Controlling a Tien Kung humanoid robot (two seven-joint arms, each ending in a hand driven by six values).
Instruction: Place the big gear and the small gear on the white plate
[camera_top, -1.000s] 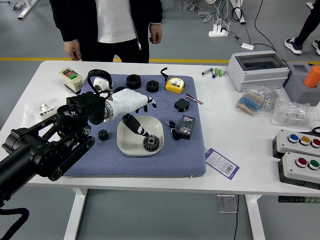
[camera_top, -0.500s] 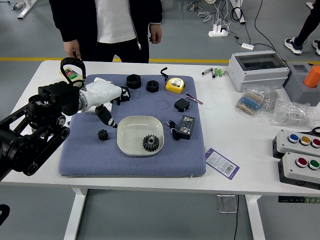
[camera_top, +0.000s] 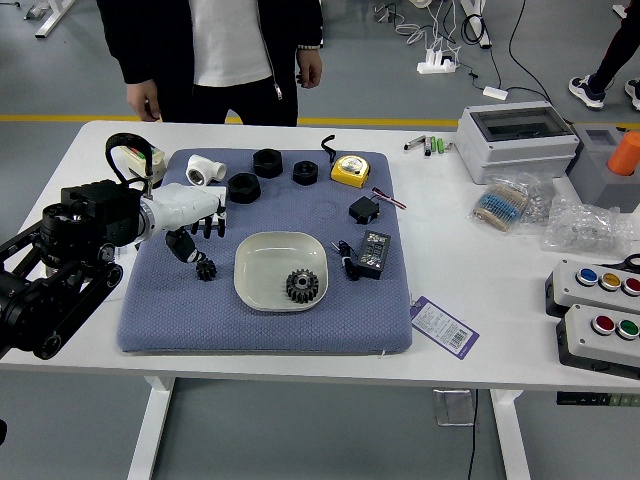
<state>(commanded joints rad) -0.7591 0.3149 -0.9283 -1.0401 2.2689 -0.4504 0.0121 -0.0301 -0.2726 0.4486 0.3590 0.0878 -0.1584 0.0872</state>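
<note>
My left hand (camera_top: 205, 243) hovers over the left part of the blue-grey mat, palm side down, its fingers spread with nothing held. Just below its thumb tip lies the small black gear (camera_top: 206, 270), left of the plate; whether they touch I cannot tell. The big dark gear (camera_top: 302, 286) rests inside the white plate (camera_top: 262, 297), toward its lower right. My right hand does not show.
Behind the plate stand black rings (camera_top: 267, 163), a white pipe fitting (camera_top: 205, 170) and a yellow tape measure (camera_top: 350, 171). A black adapter (camera_top: 373, 254) lies right of the plate. A person (camera_top: 228, 60) stands at the far side, arms lowered.
My left hand has drawn back leftward from over the plate, then come down beside the small gear. The big gear and plate have stayed put.
</note>
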